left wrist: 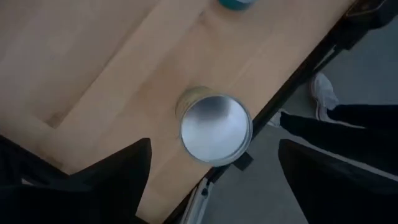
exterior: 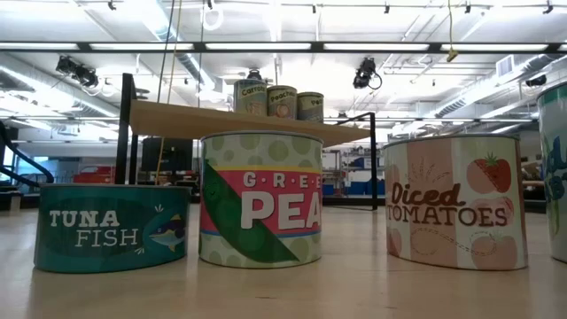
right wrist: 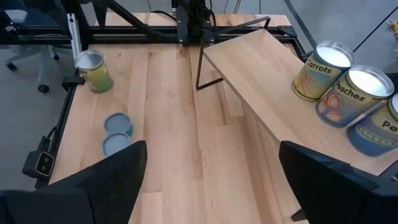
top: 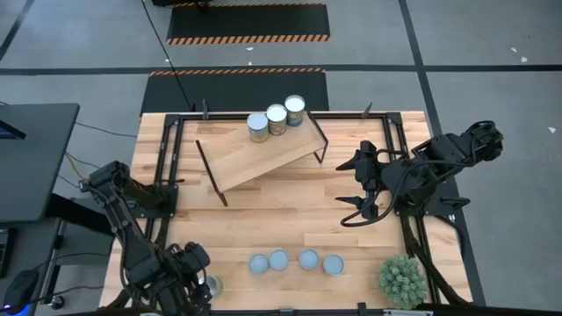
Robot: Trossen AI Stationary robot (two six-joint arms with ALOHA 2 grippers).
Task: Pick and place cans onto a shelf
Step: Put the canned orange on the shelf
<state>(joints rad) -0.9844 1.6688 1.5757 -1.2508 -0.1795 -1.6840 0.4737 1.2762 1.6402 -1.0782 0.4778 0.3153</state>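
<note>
Three silver-topped cans (top: 276,118) stand in a row on the far end of the tilted wooden shelf (top: 259,154); they also show in the right wrist view (right wrist: 348,93). A fourth silver-topped can (left wrist: 214,129) stands upright at the table's near left corner (top: 212,284). Four blue-grey-topped cans (top: 294,261) stand in a row near the front edge. My left gripper (left wrist: 214,180) is open above the corner can, one finger on either side, clear of it. My right gripper (top: 360,189) is open and empty to the right of the shelf.
A green spiky plant (top: 402,279) stands at the near right corner. Black frame rails (top: 167,158) run along the table's sides and back. In the low view, the front cans (exterior: 261,199) stand before the shelf. Bare tabletop (top: 290,215) lies between the shelf and the front row.
</note>
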